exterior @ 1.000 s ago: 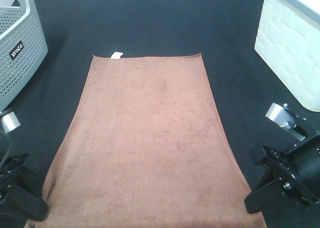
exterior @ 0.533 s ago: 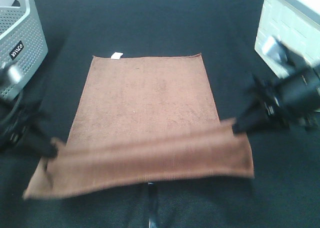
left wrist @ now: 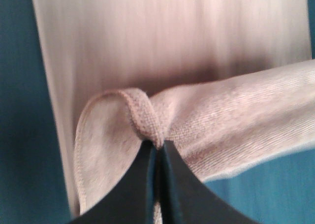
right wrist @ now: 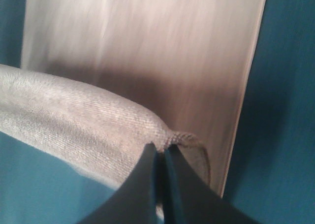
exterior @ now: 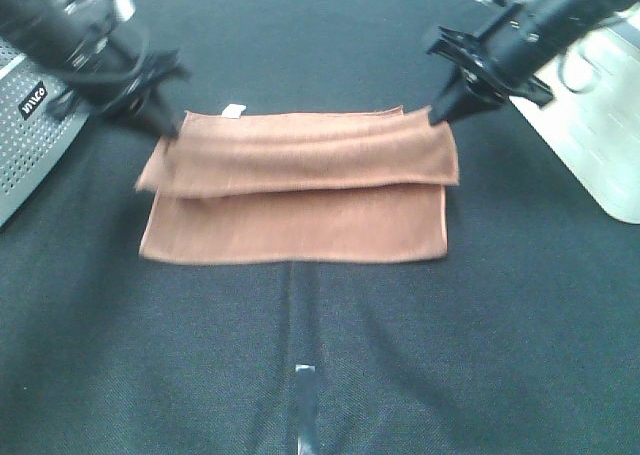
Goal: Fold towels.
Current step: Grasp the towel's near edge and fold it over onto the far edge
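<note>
The reddish-brown towel (exterior: 300,190) lies on the black table, its near half lifted and carried over the far half. Its small white tag (exterior: 234,111) shows at the far edge. My left gripper (exterior: 165,127) is shut on the towel's left corner near the far-left edge. My right gripper (exterior: 440,112) is shut on the right corner near the far-right edge. In the left wrist view the black fingers (left wrist: 147,184) pinch the hemmed corner (left wrist: 140,118). In the right wrist view the fingers (right wrist: 152,184) pinch the other corner (right wrist: 177,138).
A grey perforated basket (exterior: 30,125) stands at the far left. A white bin (exterior: 600,125) stands at the far right. A seam line (exterior: 303,375) runs down the black table cover near the front middle.
Both grippers have carried the towel's near corners from the front of the table up and back to the far edge, folding the towel over itself.
</note>
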Tool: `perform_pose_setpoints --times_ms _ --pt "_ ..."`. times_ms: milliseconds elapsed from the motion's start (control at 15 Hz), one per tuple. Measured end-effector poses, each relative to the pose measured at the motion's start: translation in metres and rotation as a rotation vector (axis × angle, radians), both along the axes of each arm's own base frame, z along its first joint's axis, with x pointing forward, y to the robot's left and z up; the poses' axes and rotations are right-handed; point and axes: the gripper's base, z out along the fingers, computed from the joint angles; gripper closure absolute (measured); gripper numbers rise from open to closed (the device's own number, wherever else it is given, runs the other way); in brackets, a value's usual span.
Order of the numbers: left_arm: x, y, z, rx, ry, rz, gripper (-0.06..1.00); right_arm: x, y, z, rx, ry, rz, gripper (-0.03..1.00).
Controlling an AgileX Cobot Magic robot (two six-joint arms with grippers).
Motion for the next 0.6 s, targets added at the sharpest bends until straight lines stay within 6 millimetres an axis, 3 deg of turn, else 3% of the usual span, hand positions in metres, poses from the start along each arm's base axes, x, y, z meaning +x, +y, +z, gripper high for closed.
perform_pose_setpoints --times_ms 133,267,400,600 --pt "0.035 -0.005 0.002 0.001 -0.077 -0.001 0.94 0.034 0.002 -0.009 -0.012 -0.052 0.001 0.97" --pt "0.07 -0.009 -0.009 0.012 -0.143 0.005 0.94 0.07 0.004 -0.031 -0.033 -0.102 0.006 0.97" --pt "0.091 -0.011 -0.024 0.016 -0.185 0.016 0.94 0.091 0.005 -0.046 -0.039 -0.148 -0.005 0.97" --pt "0.106 -0.011 -0.04 0.035 -0.231 0.033 0.94 0.107 0.005 -0.06 -0.05 -0.201 -0.027 0.97"
